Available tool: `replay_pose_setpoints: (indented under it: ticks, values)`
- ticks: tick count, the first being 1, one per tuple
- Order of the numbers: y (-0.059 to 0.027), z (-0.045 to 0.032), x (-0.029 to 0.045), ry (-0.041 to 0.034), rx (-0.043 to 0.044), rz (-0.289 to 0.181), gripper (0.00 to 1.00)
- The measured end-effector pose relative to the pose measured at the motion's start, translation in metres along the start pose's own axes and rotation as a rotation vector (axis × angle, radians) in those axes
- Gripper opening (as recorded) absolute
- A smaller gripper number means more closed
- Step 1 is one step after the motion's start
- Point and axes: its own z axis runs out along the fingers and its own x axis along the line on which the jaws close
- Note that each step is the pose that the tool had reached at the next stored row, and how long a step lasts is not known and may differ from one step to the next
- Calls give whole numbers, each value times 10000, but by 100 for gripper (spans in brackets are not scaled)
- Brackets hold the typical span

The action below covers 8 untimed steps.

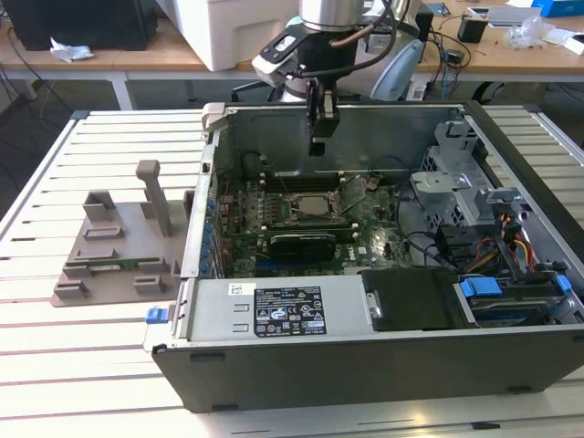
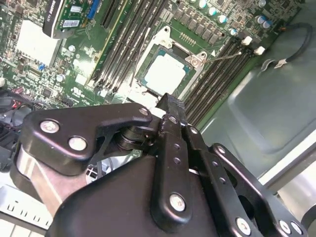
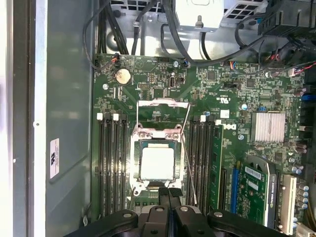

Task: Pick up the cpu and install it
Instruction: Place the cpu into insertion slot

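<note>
We see a white slatted tabletop (image 1: 91, 365) carrying an open computer case (image 1: 365, 365), lying on its side with the board (image 3: 227, 98) facing up. On the slats, towards the exterior view's left and just beside the case, stands a grey moulded fixture (image 1: 119, 246). Behind the tabletop there are wooden desks (image 1: 137, 55) with cables, boxes and crumpled paper.

Inside the case, in the exterior view, a black card (image 1: 301, 245) lies on the near side of the socket. Drive bays with blue tabs (image 1: 479, 287) fill the exterior view's right. In the first wrist view we make out dark memory slots (image 3: 111, 163) on both sides of the socket (image 3: 135, 148), a finned silver heatsink (image 3: 269, 127) and a round coin cell (image 3: 122, 75).

The cpu (image 3: 157, 164) is a flat square chip with a pale silvery top and a thin darker rim. It lies flat in the socket, square to it. The hinged metal frame (image 3: 163, 104) stands swung open beside it, and a thin wire lever (image 3: 185, 163) runs along one edge.

The gripper (image 3: 169, 193) hangs above the board, apart from the cpu and near one edge of the socket. Its black fingers are pressed together with nothing between them.
</note>
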Motion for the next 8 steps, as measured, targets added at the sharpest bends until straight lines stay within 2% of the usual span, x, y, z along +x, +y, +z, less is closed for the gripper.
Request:
replay_pose_setpoints:
  ticks: [8]
  values:
    - [0, -1, 0, -1, 1, 0, 11]
